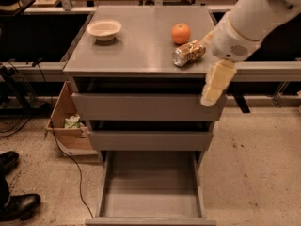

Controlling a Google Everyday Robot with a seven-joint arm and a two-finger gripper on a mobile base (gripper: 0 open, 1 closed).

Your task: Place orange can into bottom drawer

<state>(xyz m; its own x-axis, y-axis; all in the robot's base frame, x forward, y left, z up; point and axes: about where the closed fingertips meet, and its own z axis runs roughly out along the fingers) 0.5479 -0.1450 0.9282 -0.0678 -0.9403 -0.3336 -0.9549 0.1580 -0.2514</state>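
The bottom drawer [150, 194] stands open; orange can [189, 53] lies on cabinet top [141, 46]; gripper [212, 86] nearby, state unclear.

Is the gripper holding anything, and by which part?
Nothing held: the gripper hangs bare at the right front of the cabinet; the orange can lies on its side on top.
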